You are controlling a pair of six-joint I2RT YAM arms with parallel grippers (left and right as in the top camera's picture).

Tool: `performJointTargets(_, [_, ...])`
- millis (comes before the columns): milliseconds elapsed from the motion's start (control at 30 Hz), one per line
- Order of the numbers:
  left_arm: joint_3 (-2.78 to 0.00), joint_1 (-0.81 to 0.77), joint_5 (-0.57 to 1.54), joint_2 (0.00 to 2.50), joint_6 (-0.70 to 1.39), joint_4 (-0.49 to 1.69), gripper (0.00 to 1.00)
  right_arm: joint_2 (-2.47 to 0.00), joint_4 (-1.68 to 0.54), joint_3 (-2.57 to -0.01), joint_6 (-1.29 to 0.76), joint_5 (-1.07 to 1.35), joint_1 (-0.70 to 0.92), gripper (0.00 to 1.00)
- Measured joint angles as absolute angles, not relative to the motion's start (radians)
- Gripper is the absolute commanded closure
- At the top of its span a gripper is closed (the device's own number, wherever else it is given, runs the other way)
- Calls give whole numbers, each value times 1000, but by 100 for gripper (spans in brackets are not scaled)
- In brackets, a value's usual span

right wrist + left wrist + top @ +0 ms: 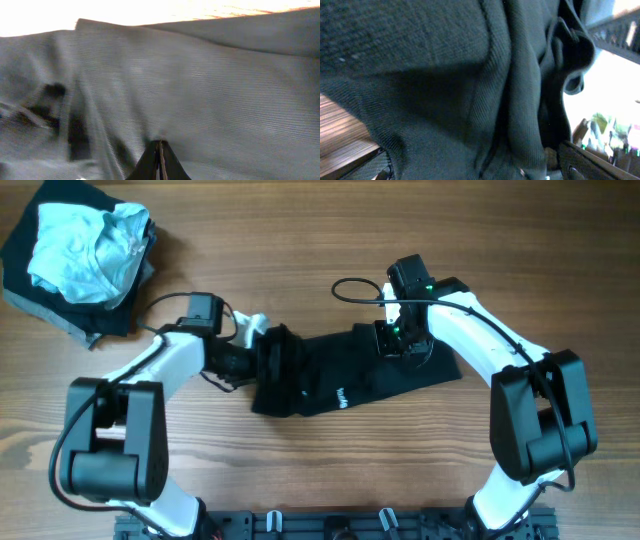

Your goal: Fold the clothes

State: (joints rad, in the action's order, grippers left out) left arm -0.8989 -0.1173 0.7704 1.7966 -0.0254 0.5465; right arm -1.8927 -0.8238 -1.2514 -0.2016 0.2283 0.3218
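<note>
Black garment [335, 385] lies bunched at the centre of the wooden table [300, 240]. The right gripper [160, 146] is shut on top of its cloth. The left gripper [258, 352] is buried in the garment's left end, its jaws wide open.

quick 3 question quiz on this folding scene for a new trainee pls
1. True or false: the light blue garment lies on top of the dark pile at the far left corner of the table.
2. In its wrist view, the right gripper is: A) wide open over bare wood, B) closed, fingertips together on the black garment, C) holding the light blue garment.
3. Which gripper is at the bunched-up end of the black garment?

Key: 1 true; 2 B; 3 the left gripper.
</note>
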Motion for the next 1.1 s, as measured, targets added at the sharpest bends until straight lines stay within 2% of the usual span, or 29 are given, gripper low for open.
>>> performJointTargets(33, [-899,-131,785,1802,-43,544,9,-1893,-823,-1251,-202,228,322,96])
performJointTargets(67, [-899,-141,795,1804,-59,543,36,-1893,-823,-1251,-202,228,322,96])
performJointTargets(100, [-896,-143,799,1811,-78,541,46,-1893,-824,-1251,-202,228,322,96])
performJointTargets(133, [-896,-144,791,1814,-79,540,46,-1893,-823,-1251,-202,228,322,96])
performJointTargets(167, [-890,-146,783,1823,-84,540,24,-1893,-824,-1251,-202,228,322,96])
performJointTargets(200, [-881,-147,792,1839,-85,545,18,-1893,-824,-1251,-202,228,322,96])
performJointTargets(333, [-885,-146,845,1829,-99,587,17,-1893,-824,-1251,-202,228,322,96])
performJointTargets(433, [-879,-88,861,1829,-112,669,5,-1893,-825,-1251,-202,228,322,95])
performJointTargets(533, [-875,-15,889,1828,-125,689,0,-1893,-825,-1251,-202,228,322,95])
performJointTargets(800, [-873,-33,890,1822,-20,544,2,-1893,-824,-1251,-205,229,322,95])
performJointTargets(867, [-873,-97,887,1829,-16,508,9,-1893,-824,-1251,-205,229,322,95])
performJointTargets(900, [-874,-163,878,1835,-6,484,20,-1893,-825,-1251,-205,229,322,96])
performJointTargets(1000, [-876,-254,778,1837,94,454,74,-1893,-824,-1251,-205,233,322,96])
performJointTargets(1033, [-876,-260,743,1842,131,454,83,-1893,-824,-1251,-205,236,322,96])
performJointTargets(1100, [-876,-253,710,1853,192,478,90,-1893,-825,-1251,-205,237,322,96])
